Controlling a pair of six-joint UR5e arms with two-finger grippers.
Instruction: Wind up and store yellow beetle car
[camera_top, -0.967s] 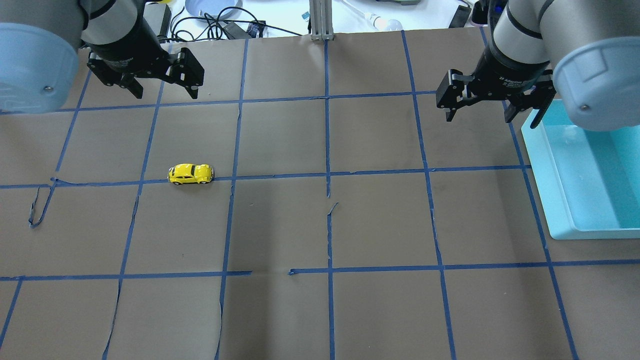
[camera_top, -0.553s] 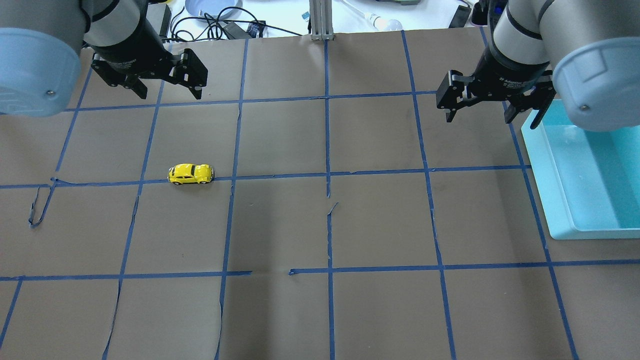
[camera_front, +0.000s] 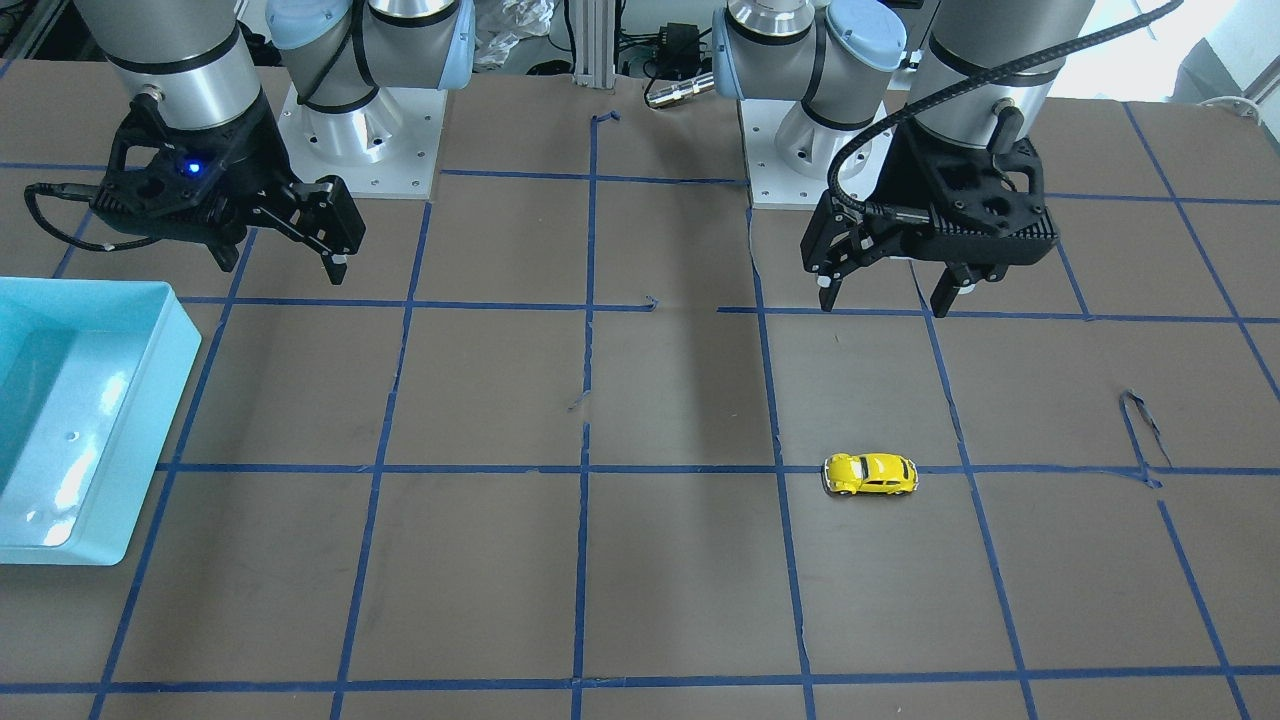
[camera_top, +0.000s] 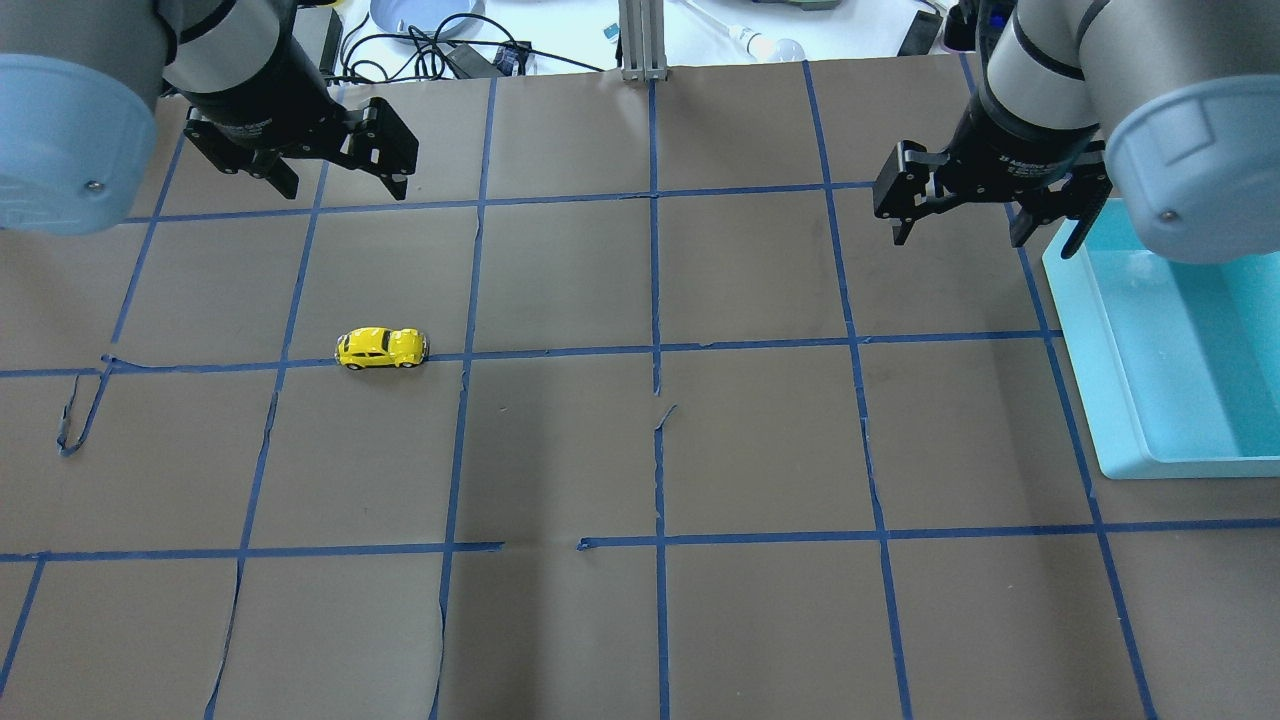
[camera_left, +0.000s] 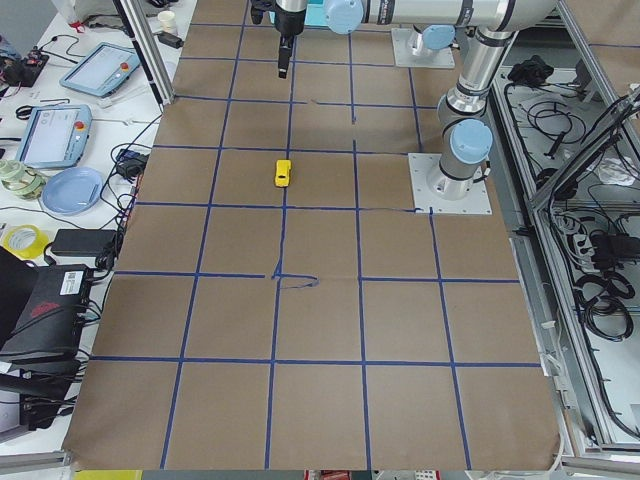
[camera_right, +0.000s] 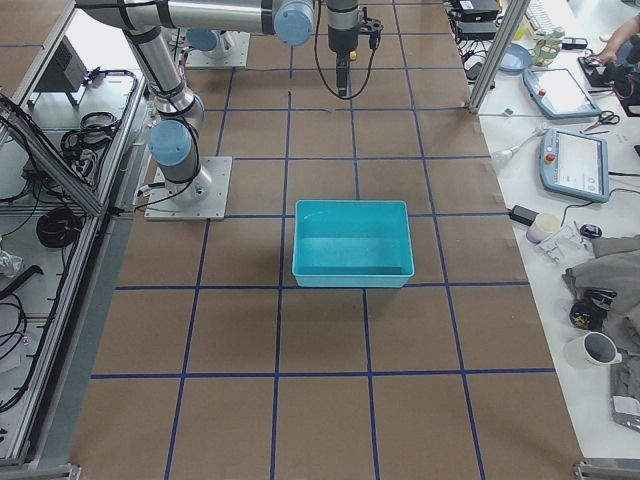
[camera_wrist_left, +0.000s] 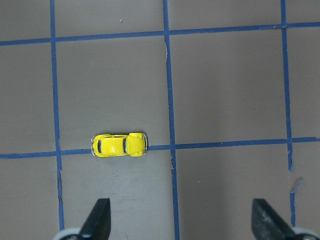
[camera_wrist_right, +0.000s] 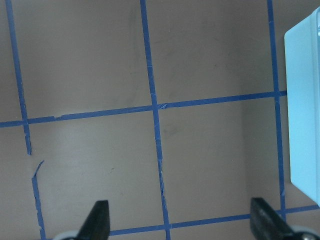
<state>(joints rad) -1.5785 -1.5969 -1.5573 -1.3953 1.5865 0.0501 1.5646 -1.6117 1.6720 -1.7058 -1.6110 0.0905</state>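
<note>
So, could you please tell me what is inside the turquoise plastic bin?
Nothing: the turquoise rectangular plastic bin shows a bare floor in the right-side view. Overhead, the right arm covers its far end.

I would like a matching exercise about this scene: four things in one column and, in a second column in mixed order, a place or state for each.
Column one:
1. yellow beetle car
2. left gripper
3. right gripper
4. bin

Column two:
A. open, close to the bin
B. standing on a blue tape line
C. turquoise, on the robot's right
D. open, nearer to the car

Pairs: 1-B, 2-D, 3-A, 4-C.
</note>
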